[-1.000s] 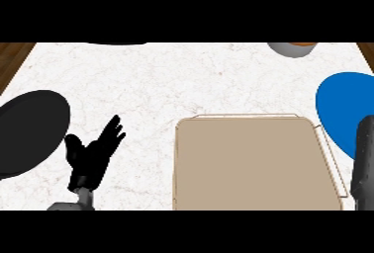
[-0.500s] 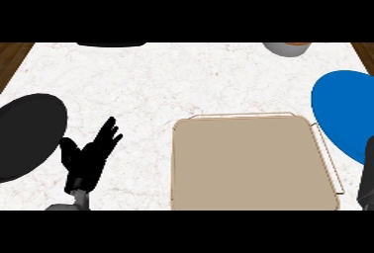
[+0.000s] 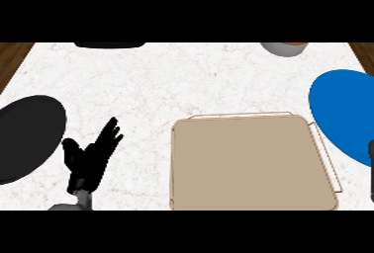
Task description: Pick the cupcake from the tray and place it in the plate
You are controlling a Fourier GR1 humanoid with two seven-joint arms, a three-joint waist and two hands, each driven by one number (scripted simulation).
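Left hand rests open, fingers up, holding nothing, between the black plate and tan tray. No cupcake shows; blue plate lies just beside the tray's right.

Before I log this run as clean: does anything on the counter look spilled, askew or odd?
Nothing spilled or damaged. One oddity: the tray shows no cupcake on it, nor does the blue plate. The left hand rests open beside the tray, holding nothing.
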